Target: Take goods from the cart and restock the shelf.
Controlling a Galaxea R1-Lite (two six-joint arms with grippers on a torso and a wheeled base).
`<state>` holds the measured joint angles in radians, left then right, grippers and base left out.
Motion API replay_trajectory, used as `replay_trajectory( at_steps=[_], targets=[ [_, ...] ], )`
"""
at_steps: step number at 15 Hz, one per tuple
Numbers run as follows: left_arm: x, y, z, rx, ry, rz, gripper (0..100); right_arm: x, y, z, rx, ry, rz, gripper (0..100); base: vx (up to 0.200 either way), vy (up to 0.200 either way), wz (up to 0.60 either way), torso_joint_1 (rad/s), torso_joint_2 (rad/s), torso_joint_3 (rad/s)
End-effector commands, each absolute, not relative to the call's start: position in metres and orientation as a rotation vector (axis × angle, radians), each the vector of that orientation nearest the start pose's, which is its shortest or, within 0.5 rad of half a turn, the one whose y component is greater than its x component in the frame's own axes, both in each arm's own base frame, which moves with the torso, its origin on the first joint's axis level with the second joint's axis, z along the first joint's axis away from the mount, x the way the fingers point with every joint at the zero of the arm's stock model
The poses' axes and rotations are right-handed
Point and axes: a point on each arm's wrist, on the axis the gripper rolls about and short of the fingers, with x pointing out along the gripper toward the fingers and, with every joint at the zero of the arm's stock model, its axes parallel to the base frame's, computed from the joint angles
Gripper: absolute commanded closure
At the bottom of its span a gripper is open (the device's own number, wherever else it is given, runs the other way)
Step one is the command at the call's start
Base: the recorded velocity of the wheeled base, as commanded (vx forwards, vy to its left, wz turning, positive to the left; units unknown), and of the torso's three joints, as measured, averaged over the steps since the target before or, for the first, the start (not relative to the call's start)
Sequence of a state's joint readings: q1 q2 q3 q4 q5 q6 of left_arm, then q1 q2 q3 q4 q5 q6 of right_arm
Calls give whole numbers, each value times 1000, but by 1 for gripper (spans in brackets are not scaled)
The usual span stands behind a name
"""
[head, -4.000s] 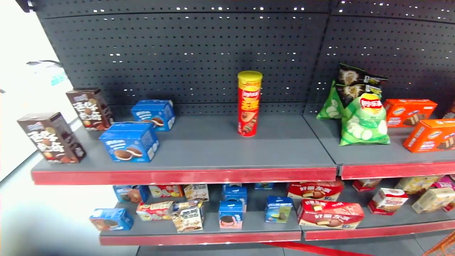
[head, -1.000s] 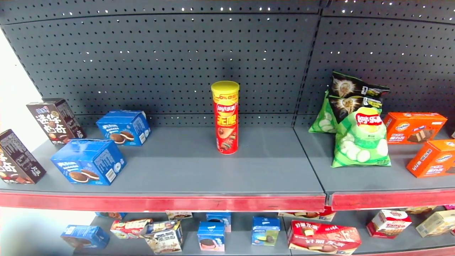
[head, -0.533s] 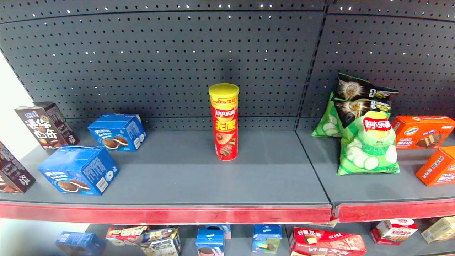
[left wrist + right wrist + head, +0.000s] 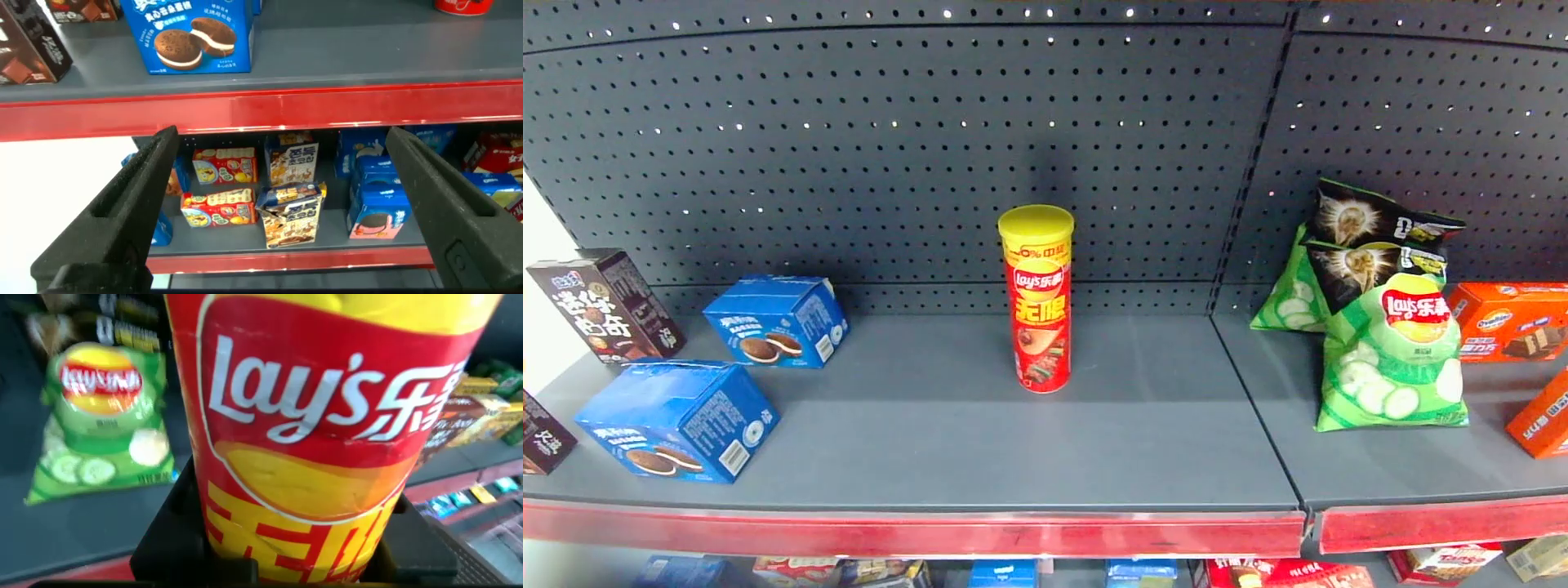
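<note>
Right wrist view is showing the right gripper (image 4: pixel 294 539) clamping a glossy, cylindrical red-and-yellow can (image 4: pixel 327 416) near the front of the matte grey shelf (image 4: pixel 73 531); the left gripper (image 4: pixel 282 208) is gaping wide before that shelf.

The grey shelf (image 4: pixel 947 433) with its red front edge carries 1 upright red chip can (image 4: pixel 1036 298) at the middle, 2 blue cookie boxes (image 4: pixel 776 320) and 2 brown boxes (image 4: pixel 603 306) on the left, and green chip bags (image 4: pixel 1392 363) beside 2 orange boxes (image 4: pixel 1511 321) on the right.
</note>
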<state>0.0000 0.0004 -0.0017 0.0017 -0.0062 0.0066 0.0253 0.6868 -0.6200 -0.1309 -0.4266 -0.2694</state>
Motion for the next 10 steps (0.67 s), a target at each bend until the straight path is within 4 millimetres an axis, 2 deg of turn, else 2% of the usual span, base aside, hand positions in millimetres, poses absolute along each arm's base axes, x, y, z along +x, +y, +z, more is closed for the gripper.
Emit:
replay_trajectory(
  at_steps=[1, 3, 4, 10],
  targets=[
    [-23, 0, 76, 6, 0, -6, 0, 46, -8, 260, -251, -13, -408, 100, 0, 0, 0, 0, 0, 0],
    [-23, 0, 76, 5, 0, 0, 0, 44, -8, 260, -249, -19, -409, 100, 0, 0, 0, 0, 0, 0],
    [-23, 0, 76, 5, 0, -2, 0, 43, -8, 260, -249, -21, -409, 100, 200, -200, 0, 7, 2, 2],
    [-23, 0, 76, 5, 0, -2, 0, 35, -8, 260, -262, -39, -411, 100, 0, 0, 0, 0, 0, 0]
  ],
)
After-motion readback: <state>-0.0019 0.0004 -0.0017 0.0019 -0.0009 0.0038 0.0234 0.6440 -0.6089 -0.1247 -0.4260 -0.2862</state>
